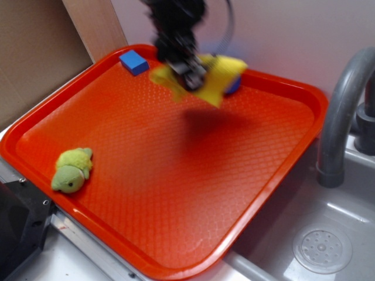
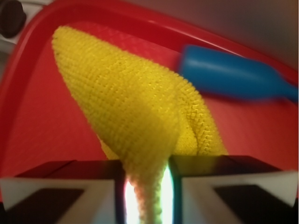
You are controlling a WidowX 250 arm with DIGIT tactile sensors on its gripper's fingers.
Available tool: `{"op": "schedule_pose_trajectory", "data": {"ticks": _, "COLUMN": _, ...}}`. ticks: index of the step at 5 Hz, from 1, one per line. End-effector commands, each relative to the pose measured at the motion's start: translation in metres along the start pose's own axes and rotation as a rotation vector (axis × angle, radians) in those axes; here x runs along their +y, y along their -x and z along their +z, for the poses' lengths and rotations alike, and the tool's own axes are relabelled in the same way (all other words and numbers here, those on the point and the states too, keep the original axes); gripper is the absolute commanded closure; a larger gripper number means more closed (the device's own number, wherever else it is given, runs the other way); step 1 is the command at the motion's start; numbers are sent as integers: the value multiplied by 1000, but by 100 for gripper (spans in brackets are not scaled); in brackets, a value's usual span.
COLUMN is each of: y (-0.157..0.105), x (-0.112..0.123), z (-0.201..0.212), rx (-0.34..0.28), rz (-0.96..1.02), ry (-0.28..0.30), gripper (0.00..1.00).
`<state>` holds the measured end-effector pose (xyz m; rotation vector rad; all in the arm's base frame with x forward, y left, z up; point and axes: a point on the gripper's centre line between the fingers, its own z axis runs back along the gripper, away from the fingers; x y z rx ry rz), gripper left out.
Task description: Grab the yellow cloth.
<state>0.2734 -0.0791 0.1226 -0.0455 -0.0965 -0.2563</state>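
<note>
pinched between the fingers of my gripper [image 2: 147,186], the yellow cloth [image 2: 135,116] hangs above the red tray [image 1: 281,175], blue bottle [image 2: 233,74] just beyond it.

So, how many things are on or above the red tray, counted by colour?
Yellow: 1, the yellow cloth, pinched between the fingers
Blue: 2, a block and a bottle
Yellow-green: 1, a plush toy
Total: 4
</note>
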Motion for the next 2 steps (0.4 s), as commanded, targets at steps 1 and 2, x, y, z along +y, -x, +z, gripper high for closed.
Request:
{"op": "schedule_pose_trajectory", "data": {"ticks": 1, "y": 80, "x": 26, "z": 120, "rx": 32, "rz": 474, "ry": -76, "gripper": 100}}
{"op": "schedule_pose_trajectory", "data": {"ticks": 2, "y": 98, "x": 47, "z": 111, "rx": 49, "rz": 518, "ry": -75, "gripper": 100}}
